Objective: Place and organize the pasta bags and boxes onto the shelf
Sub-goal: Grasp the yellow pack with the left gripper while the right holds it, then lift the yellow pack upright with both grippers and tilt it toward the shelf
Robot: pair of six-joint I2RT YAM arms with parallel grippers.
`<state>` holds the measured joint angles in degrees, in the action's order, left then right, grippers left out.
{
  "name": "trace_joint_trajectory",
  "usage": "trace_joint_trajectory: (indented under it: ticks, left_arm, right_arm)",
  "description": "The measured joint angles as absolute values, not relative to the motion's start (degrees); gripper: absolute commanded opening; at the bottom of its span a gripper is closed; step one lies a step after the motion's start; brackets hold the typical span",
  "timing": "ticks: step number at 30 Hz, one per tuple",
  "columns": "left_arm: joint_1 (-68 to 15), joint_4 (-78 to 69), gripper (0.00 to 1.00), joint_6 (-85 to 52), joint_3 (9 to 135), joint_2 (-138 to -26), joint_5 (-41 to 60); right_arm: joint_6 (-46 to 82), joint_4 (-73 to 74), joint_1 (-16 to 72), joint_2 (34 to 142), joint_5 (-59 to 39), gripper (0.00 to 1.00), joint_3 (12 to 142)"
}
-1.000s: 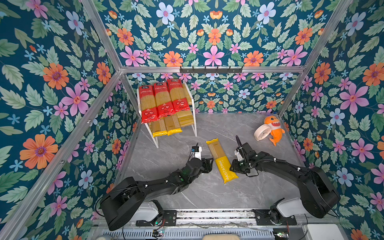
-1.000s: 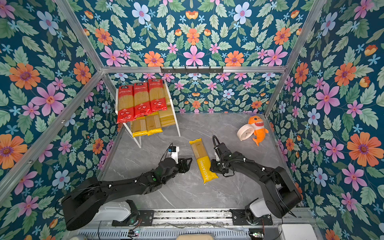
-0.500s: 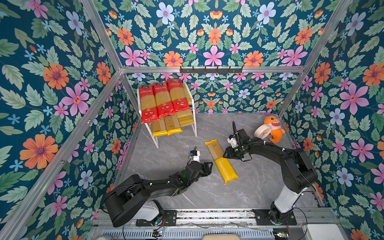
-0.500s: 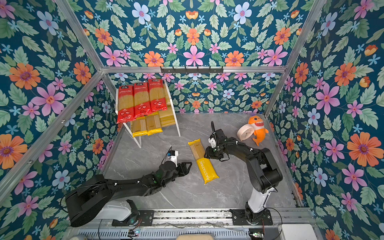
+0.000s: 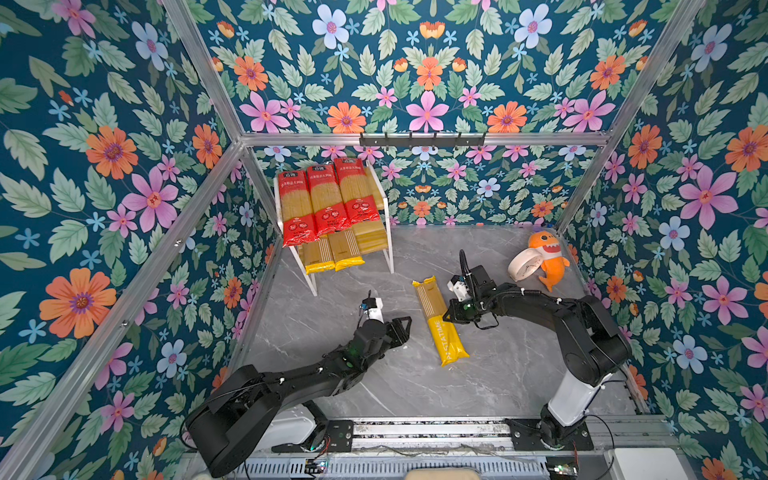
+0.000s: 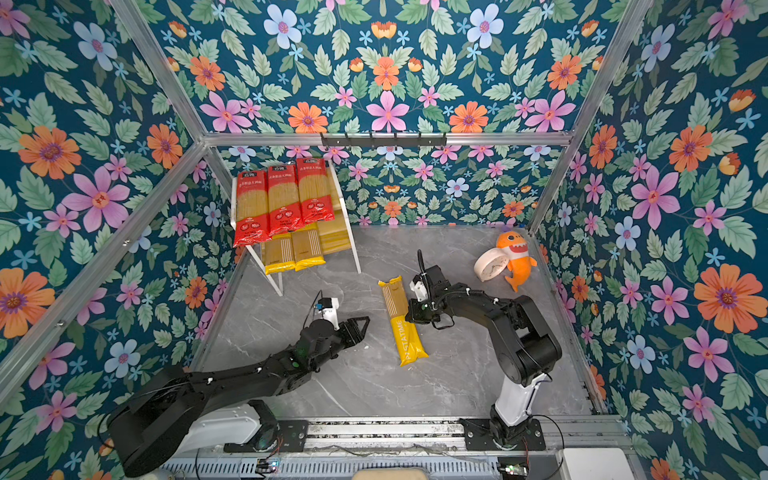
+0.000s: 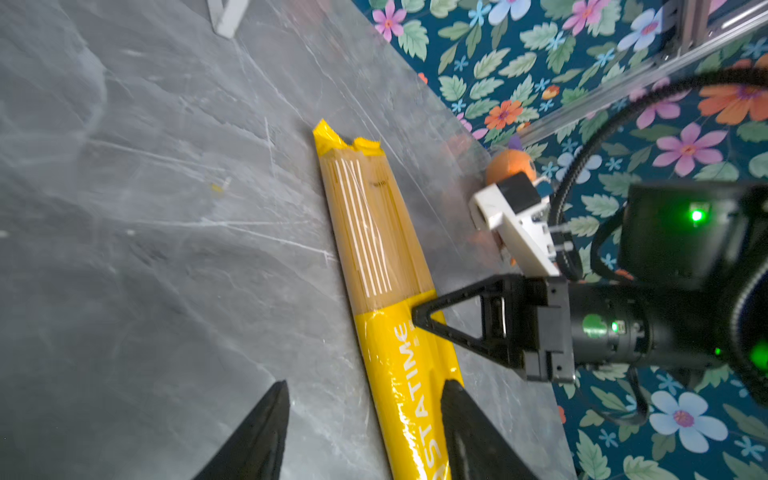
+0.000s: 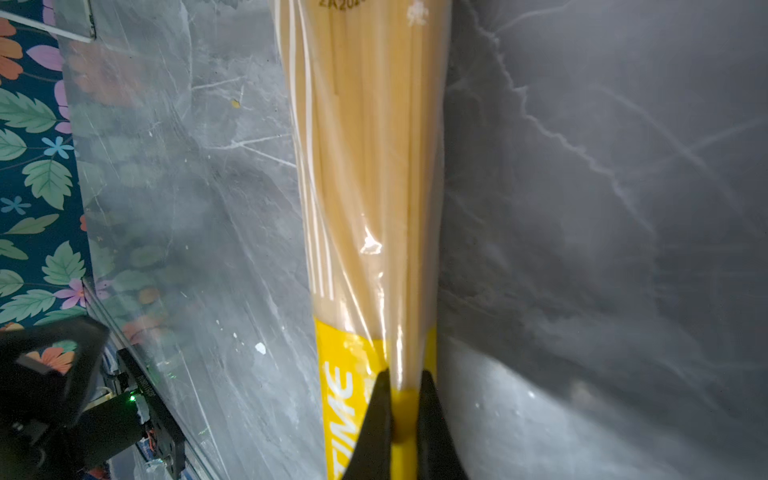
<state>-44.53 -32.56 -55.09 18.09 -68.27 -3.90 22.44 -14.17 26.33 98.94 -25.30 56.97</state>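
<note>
On right wrist view, right gripper [image 8: 405, 374] pinches yellow pack [image 8: 374, 166] edge, hidden in top views; left gripper [image 7: 365, 384] apart.

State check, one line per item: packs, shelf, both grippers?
Shelf: upright, lower tier partly bare.
Three red packs: upper tier, side by side.
Two yellow packs: lower tier.
Loose PASTATIME pack: flat, off the shelf.
Left gripper: open, empty.
Right gripper: shut, tips on that pack.

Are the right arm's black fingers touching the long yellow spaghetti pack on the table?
Touching. The right wrist view shows the black fingers pinching the long yellow spaghetti pack, wrapper squeezed between them.
</note>
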Motion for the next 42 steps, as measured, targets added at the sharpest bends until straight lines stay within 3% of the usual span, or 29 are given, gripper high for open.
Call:
trace_joint_trajectory:
  ticks: [8, 14, 21, 30, 42]
  left_arm:
    - [-39.0, -33.0, 0.66, -52.1, 13.3, -57.0, 0.2]
    - [-38.3, -39.7, 0.71, -51.0, 8.6, -55.1, 3.4]
    - [-38.3, -53.3, 0.75, -50.4, 7.4, -60.9, 10.7]
    - [-37.9, -68.5, 0.75, -47.4, 10.4, -70.2, 19.8]
    - [-32.6, -89.5, 0.61, -54.8, 13.5, -83.2, 32.9]
  right_arm:
    - [23.0, -11.9, 29.5, 86.6, -21.8, 0.00, 51.7]
    - [19.8, -5.0, 32.8, 79.9, -20.6, 0.00, 49.8]
    - [17.9, 8.2, 36.9, 74.6, -22.4, 0.00, 47.4]
    - [24.0, 27.2, 37.9, 76.3, -28.1, 0.00, 46.4]
    - [29.0, 37.5, 39.6, 79.4, -33.6, 0.00, 46.4]
